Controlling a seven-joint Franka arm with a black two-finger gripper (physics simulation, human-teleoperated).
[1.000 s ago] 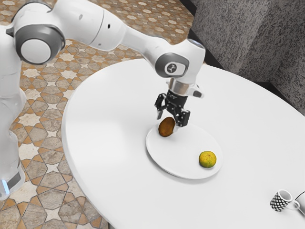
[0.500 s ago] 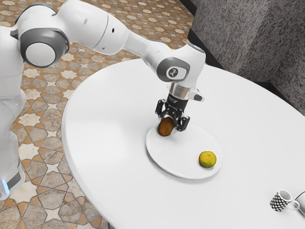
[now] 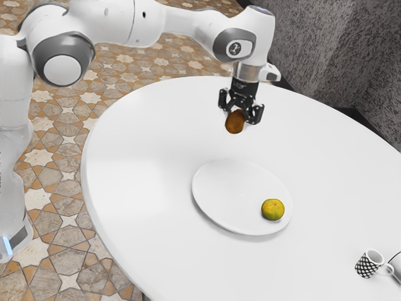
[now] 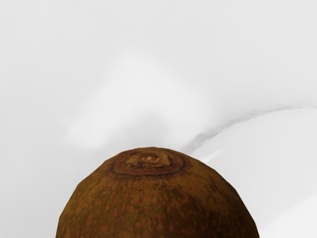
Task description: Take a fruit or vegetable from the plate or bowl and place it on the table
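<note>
White enamel-looking casing covers the arm [image 3: 147, 22], and on its last joint sits a badge [image 3: 234, 48] with a dark mark too small to read. The plate [image 3: 229, 194] is round, white and shallow, lying flat on the white tabletop [image 3: 144, 144]; on it, close to the rim towards the exterior view's right, rests a yellow-green citrus fruit [image 3: 272, 209]. A black-and-white patterned mug [image 3: 366, 266] stands upright well apart from the plate, near the exterior view's lower right corner, its pale inside partly visible and its handle towards a light-coloured object [image 3: 396, 264] cut off by the view's edge.

The black hand [image 3: 239, 114] is pinching a brown, egg-shaped fruit [image 3: 235, 123] between its two fingers. That fruit is in the air, apart from the plate, and hangs below the hand. In the wrist view its speckled skin shows, with a darker ring around a small knobbly middle at one end.
</note>
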